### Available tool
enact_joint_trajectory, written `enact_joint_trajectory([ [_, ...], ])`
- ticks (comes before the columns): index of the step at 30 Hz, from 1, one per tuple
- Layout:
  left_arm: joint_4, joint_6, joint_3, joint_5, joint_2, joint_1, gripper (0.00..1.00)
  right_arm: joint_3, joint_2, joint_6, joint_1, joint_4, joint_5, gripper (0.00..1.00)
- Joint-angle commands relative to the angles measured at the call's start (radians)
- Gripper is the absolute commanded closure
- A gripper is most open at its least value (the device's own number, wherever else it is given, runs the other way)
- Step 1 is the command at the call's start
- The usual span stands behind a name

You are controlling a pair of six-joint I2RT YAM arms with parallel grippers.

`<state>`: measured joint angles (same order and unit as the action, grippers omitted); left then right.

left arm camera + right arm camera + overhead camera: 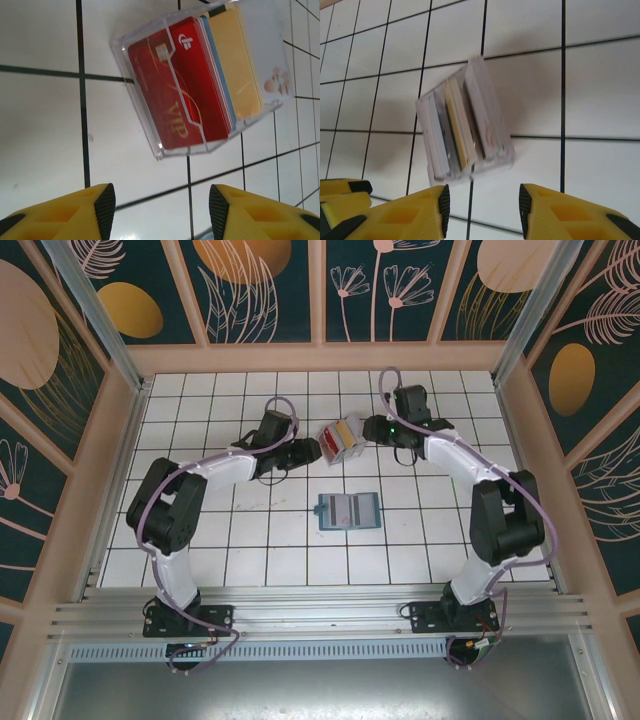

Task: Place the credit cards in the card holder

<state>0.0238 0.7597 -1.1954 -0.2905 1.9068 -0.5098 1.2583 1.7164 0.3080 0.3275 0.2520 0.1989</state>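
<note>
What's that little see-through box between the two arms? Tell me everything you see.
The clear plastic box is small, rectangular and glossy, with a notched front wall. It sits on the white tiled table, askew to the grid lines, packed with cards: a red VIP card in front, yellow cards behind. Nothing else touches it.

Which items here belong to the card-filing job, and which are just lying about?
Belongs to the job:
credit cards, red, yellow and pale
card holder, teal, nearer the arm bases

Just there:
clear plastic box, which the cards stand in
tiled table
</note>
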Motion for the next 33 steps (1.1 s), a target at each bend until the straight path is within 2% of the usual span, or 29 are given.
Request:
enact_joint_trajectory([
  [1, -0.021, 0.01, -0.088, -0.029, 0.059, 0.001, 0.46, 0.089, 0.08, -0.052, -0.005, 0.062, -0.021, 0.56],
  [6, -0.045, 0.013, -0.161, -0.013, 0.134, 0.004, 0.46, 0.206, 0.193, -0.071, -0.01, 0.091, 0.028, 0.55],
  [12, -0.049, 0.02, -0.206, -0.021, 0.189, 0.004, 0.46, 0.305, 0.292, -0.096, -0.009, 0.139, 0.031, 0.54],
  [20, -0.074, 0.01, -0.272, -0.02, 0.256, 0.004, 0.47, 0.355, 0.351, -0.109, -0.002, 0.166, 0.04, 0.52],
  [33, -0.084, 0.004, -0.286, 0.002, 0.303, 0.004, 0.47, 0.4, 0.407, -0.13, 0.003, 0.199, 0.017, 0.51],
])
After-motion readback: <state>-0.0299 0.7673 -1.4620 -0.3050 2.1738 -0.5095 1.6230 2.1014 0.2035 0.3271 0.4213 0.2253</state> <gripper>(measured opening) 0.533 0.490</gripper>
